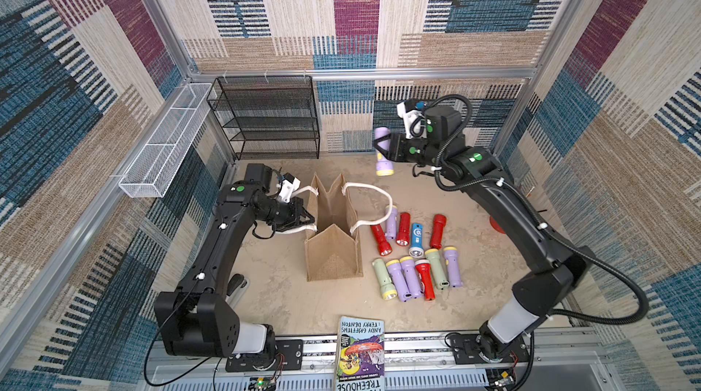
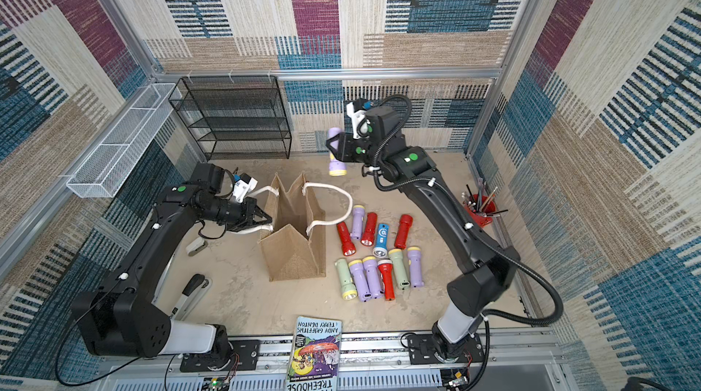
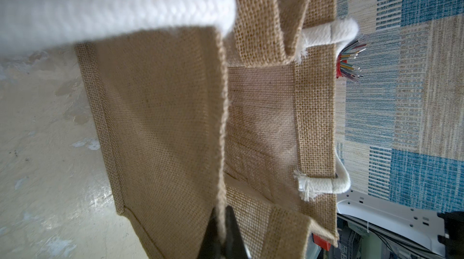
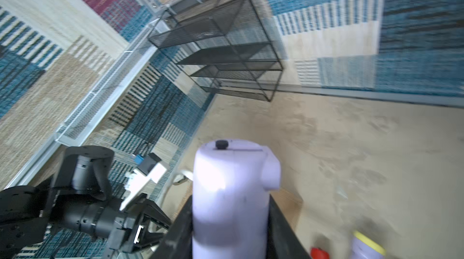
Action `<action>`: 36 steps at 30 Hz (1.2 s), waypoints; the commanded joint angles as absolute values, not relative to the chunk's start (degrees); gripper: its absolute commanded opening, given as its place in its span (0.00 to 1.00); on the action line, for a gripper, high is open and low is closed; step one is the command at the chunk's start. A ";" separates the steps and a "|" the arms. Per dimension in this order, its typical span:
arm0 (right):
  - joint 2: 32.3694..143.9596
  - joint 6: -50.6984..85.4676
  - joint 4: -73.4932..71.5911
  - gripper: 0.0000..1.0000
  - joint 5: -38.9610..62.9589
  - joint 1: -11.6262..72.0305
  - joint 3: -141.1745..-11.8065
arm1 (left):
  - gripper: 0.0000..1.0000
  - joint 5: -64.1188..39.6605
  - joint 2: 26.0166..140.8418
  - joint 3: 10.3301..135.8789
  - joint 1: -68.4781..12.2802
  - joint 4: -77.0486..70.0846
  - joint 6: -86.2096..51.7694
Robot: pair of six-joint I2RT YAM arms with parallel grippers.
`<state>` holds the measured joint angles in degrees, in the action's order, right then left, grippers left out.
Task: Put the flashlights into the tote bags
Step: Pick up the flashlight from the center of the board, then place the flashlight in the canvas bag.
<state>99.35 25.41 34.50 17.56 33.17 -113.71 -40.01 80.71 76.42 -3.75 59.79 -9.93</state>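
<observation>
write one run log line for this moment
left gripper: shut on tote bag rim | right gripper: holds lilac flashlight aloft, apart from bag | other flashlights: on table beside bag

A robotics lab test cell: an aluminium frame (image 1: 356,73) boxes in a sandy floor (image 1: 280,294), with its walls (image 1: 296,2) lined in patchwork carpet. The left arm (image 1: 218,248) and right arm (image 1: 516,218) are bolted to a slotted rail (image 1: 413,347), with bare wiring and a circuit board (image 1: 261,383) at the front edge
</observation>
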 commanded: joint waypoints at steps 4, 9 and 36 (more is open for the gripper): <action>116.18 23.71 41.94 0.22 21.66 41.72 -136.61 | 0.00 -40.59 80.17 76.07 -3.69 58.99 -9.76; 125.73 23.68 46.71 0.22 24.43 46.66 -146.11 | 0.00 -40.44 79.85 75.39 -3.69 58.87 -10.19; 114.64 18.96 42.59 0.21 11.43 48.69 -106.28 | 0.00 -40.67 78.60 73.20 -1.93 57.66 -11.43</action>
